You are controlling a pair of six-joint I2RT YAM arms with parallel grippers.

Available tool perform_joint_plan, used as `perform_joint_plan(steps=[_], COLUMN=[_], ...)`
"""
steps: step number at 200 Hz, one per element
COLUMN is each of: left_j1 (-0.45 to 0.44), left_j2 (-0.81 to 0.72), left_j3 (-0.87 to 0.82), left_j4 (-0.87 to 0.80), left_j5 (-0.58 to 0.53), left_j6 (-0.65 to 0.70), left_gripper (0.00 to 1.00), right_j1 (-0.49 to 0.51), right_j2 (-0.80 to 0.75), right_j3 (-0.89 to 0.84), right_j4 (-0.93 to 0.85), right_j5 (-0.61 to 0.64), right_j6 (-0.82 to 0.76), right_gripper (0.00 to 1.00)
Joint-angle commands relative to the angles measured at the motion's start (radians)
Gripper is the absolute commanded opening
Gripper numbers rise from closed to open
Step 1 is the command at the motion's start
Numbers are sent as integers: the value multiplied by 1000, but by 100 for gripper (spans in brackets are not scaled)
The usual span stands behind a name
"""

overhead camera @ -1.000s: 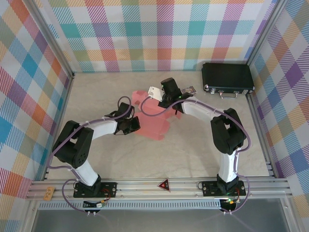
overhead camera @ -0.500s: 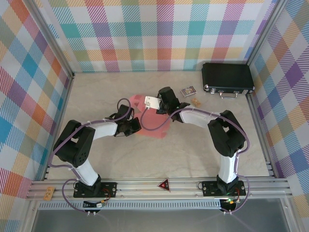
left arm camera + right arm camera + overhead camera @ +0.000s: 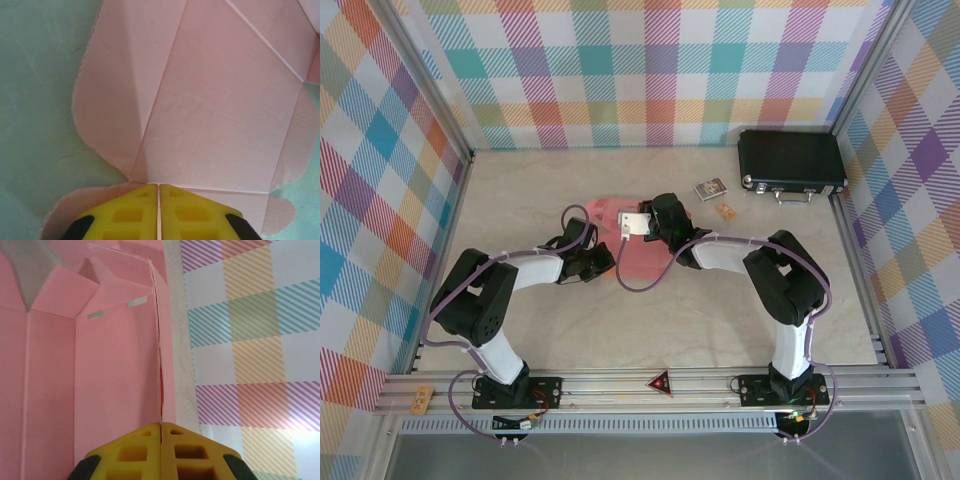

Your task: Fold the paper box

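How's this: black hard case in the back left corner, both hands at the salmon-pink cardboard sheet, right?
No: the top external view shows the black hard case in the back right corner. Left hand and right hand are at the salmon-pink cardboard sheet.

A: Entry, arms?
B: Left arm (image 3: 535,265), right arm (image 3: 725,255): white links, black joint housings, black base plates (image 3: 515,388), a lilac cable (image 3: 572,211) along each.
A: End effectors?
B: Left end effector (image 3: 158,189), right end effector (image 3: 160,426): yellow fingers (image 3: 130,215), square recesses, black shoulders.
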Motion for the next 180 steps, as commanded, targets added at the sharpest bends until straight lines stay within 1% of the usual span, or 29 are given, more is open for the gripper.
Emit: perform_joint_plan(steps=[1, 41, 54, 57, 65, 85, 112, 129, 149, 180], left_j1=[-7, 20, 43, 51, 71, 143, 235, 277, 304, 308], left_j2=[-116, -288, -329, -335, -348, -352, -290, -220, -104, 69], left_j3=[-4, 33, 49, 55, 66, 107, 172, 217, 293, 413], left_j4=[-98, -278, -307, -341, -362, -394, -394, -378, -362, -334], left_j5=[-68, -217, -263, -273, -295, -304, -307, -307, -283, -215], left_j6=[29, 109, 136, 141, 160, 201, 261, 289, 323, 363], left_gripper=[20, 34, 38, 38, 40, 41, 41, 42, 41, 39], right_j1=[11, 10, 10, 10, 10, 10, 10, 10, 10, 10], right_j2=[21, 15, 15, 16, 16, 21, 22, 21, 21, 24], right_j3=[-9, -9, -7, -7, -7, -7, -13, -15, -14, -6], right_j4=[62, 61, 56, 56, 57, 56, 56, 56, 53, 47], right_j5=[-1, -9, -14, -14, -16, -16, -19, -20, -25, -25], right_j6=[-28, -24, -22, -22, -20, -16, -9, -6, -4, 2], right_gripper=[0, 0, 0, 0, 0, 0, 0, 0, 0, 0])
